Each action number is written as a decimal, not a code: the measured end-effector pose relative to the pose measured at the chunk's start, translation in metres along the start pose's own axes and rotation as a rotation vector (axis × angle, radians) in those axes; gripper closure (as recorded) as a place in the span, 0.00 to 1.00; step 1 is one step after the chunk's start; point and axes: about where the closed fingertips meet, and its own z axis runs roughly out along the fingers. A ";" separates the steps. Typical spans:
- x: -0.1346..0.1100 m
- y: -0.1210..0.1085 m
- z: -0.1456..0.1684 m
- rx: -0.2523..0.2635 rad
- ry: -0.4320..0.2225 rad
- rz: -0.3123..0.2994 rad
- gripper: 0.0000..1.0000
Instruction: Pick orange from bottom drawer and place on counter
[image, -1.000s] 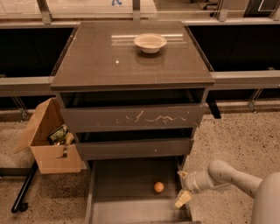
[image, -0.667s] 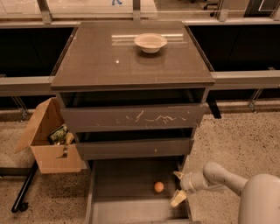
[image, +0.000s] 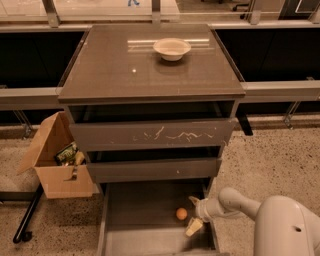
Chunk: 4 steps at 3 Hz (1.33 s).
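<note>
The small orange (image: 181, 213) lies on the grey floor of the pulled-out bottom drawer (image: 135, 220), right of its middle. My gripper (image: 193, 214) is inside the drawer just right of the orange, one cream fingertip (image: 193, 201) behind it and one (image: 193, 227) in front, spread apart and empty. The white arm reaches in from the lower right. The glossy grey-brown counter (image: 120, 65) tops the cabinet above.
A cream-white bowl (image: 172, 48) stands on the counter at the back. The scratched top drawer (image: 150, 134) and the middle drawer (image: 152, 170) jut out above the bottom one. An open cardboard box (image: 52, 162) sits on the floor left of the cabinet.
My gripper has moved left inside the bottom drawer, closer to the orange. The orange has not moved.
</note>
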 end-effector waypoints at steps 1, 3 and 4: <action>0.004 -0.006 0.028 0.000 0.023 -0.013 0.00; 0.014 -0.015 0.056 -0.001 0.044 0.008 0.03; 0.017 -0.019 0.065 -0.006 0.044 0.020 0.25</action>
